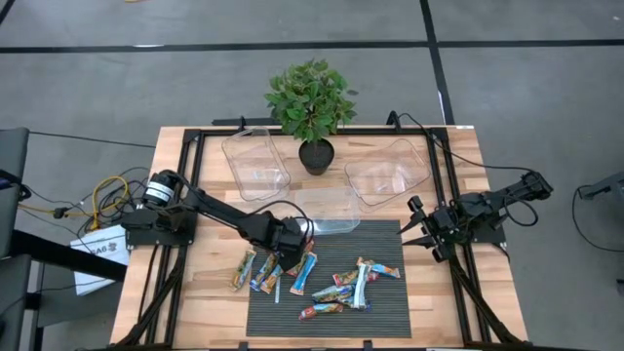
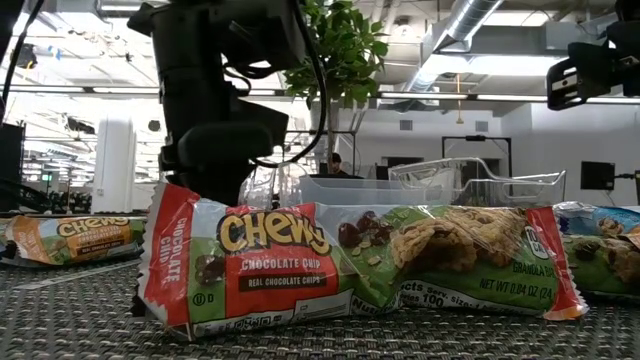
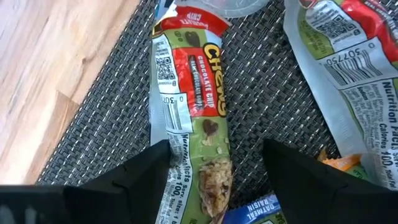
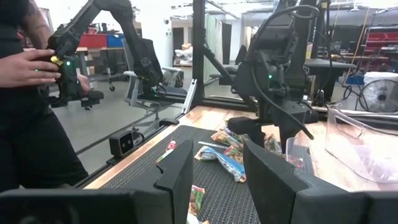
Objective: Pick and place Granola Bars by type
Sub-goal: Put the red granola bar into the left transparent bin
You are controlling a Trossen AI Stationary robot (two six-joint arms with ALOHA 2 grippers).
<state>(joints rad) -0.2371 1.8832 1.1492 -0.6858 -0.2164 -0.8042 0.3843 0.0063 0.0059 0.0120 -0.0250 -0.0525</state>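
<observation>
Several granola bars in shiny wrappers lie flat on the dark woven mat (image 1: 380, 249) in two loose clusters, one on the left (image 1: 265, 275) and one on the right (image 1: 351, 288). My left gripper (image 1: 292, 246) is low over the left cluster, open. In the left wrist view its gripper (image 3: 214, 152) straddles the middle of a red-and-green chocolate chip bar (image 3: 193, 93) that lies on the mat. In the low view another such bar (image 2: 350, 265) fills the foreground. My right gripper (image 1: 429, 232) waits open at the mat's right edge, touching nothing. My left gripper comes from above with its fingers across the chocolate chip bar near its middle. One finger (image 3: 152, 171) stands right at the wrapper's long edge (image 3: 174, 146); whether it touches, I cannot tell. The other finger stands clear of the bar, which lies flat on the mat.
Three clear plastic containers stand beyond the mat: far left (image 1: 255, 161), far right (image 1: 388, 171) and at the mat's far edge (image 1: 327, 210). A potted plant (image 1: 312, 102) stands between the far two. A thin white stick (image 1: 277, 291) lies among the left bars. A person (image 4: 25, 93) stands beyond the table.
</observation>
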